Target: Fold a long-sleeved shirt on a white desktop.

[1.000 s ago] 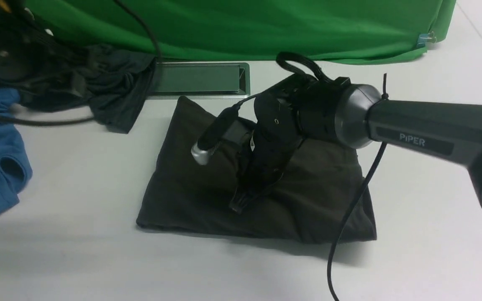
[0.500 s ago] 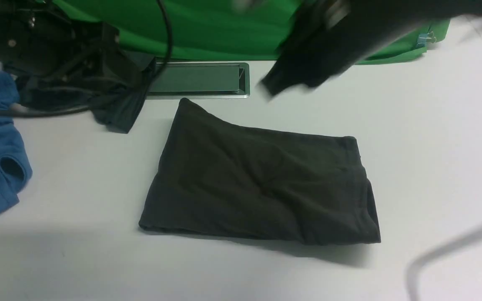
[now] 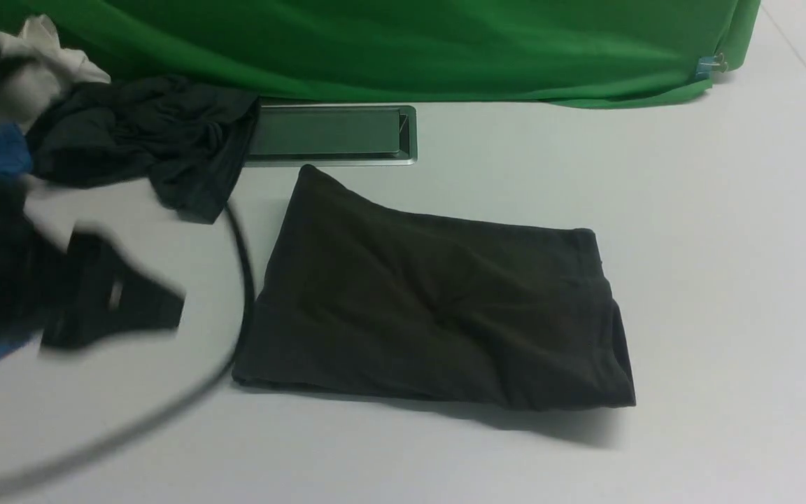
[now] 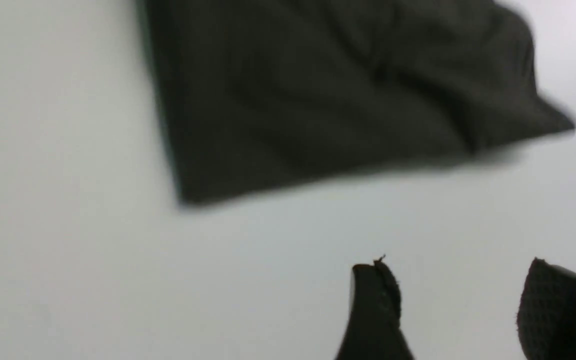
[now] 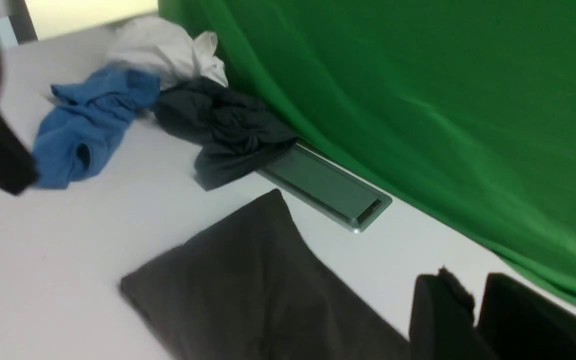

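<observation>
Dark olive-brown knit, the long-sleeved shirt [image 3: 438, 308] is lying folded into a rough rectangle on the white desktop [image 3: 711, 245], ahead of my left gripper [image 4: 455, 305], not touching. I'm holding that gripper's fingers apart w/ nothing btwn them. My right gripper [image 5: 473, 310] is looking nearly closed, empty, raised high above the desktop. I'm judging the fabric soft, light, floppy; best pinched at a corner or folded edge. Bare desktop is lying round the near & right sides; teal-grey garment [image 3: 158, 150] & cable hatch [image 3: 333, 133] are crowding the far-left.
</observation>
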Motion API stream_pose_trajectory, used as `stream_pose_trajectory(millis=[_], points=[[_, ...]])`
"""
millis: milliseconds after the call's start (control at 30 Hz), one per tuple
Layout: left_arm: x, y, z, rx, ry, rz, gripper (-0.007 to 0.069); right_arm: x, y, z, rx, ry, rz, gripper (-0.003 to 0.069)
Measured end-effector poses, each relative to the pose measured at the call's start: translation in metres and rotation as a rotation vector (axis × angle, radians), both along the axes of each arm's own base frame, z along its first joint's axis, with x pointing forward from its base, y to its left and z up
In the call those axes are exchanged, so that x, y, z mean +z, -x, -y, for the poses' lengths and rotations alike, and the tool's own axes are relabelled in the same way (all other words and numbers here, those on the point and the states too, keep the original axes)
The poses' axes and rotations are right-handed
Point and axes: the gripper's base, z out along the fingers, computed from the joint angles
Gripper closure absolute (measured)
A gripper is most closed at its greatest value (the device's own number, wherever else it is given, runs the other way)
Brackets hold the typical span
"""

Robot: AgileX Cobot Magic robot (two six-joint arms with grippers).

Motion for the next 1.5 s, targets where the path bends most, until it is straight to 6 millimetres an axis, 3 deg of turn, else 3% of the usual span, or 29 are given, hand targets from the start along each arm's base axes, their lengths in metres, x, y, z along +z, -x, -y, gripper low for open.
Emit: stream_pose_trajectory(millis=[33, 67, 100, 167, 233, 333, 367, 467, 700, 1267, 1367, 1500], points=[[-0.011, 0.023, 0.001, 0.009, 0.009, 0.026, 0.0285, -0.024, 0.009, 0.007, 0.003, 0.012, -0.013, 0.0502], [-0.009, 0.025, 0.001, 0.011, 0.010, 0.041, 0.0288, -0.023, 0.011, 0.008, 0.003, 0.005, -0.005, 0.0502], [-0.019, 0.045, 0.002, 0.023, 0.031, 0.085, 0.0328, -0.046, 0.020, 0.015, 0.005, 0.020, -0.020, 0.0498], [-0.025, 0.058, 0.003, 0.027, 0.052, 0.116, 0.0354, -0.055, 0.026, 0.020, 0.005, 0.018, -0.017, 0.0496], [-0.034, 0.083, 0.007, 0.022, 0.101, 0.169, 0.0428, -0.075, 0.034, 0.026, 0.005, 0.021, -0.028, 0.0493], [-0.039, 0.099, 0.010, -0.001, 0.131, 0.193, 0.0503, -0.084, 0.037, 0.028, 0.000, 0.006, -0.045, 0.0491], [-0.038, 0.110, 0.011, -0.013, 0.140, 0.226, 0.0561, -0.087, 0.038, 0.029, -0.008, -0.013, -0.060, 0.0489], [-0.036, 0.121, 0.011, -0.015, 0.141, 0.299, 0.0604, -0.088, 0.038, 0.029, -0.015, -0.031, -0.071, 0.0484], [-0.026, 0.126, 0.008, 0.047, 0.155, 0.471, 0.0606, -0.089, 0.038, 0.029, -0.017, -0.035, -0.075, 0.0470], [-0.027, 0.123, 0.004, 0.071, 0.105, 0.499, 0.0606, -0.089, 0.038, 0.029, -0.017, -0.037, -0.074, 0.0435], [-0.028, 0.123, 0.001, 0.071, 0.068, 0.516, 0.0606, -0.089, 0.038, 0.029, -0.017, -0.037, -0.074, 0.0431], [-0.042, 0.114, -0.019, 0.189, -0.168, 0.727, 0.0606, -0.089, 0.038, 0.029, -0.017, -0.038, -0.074, 0.0423]])
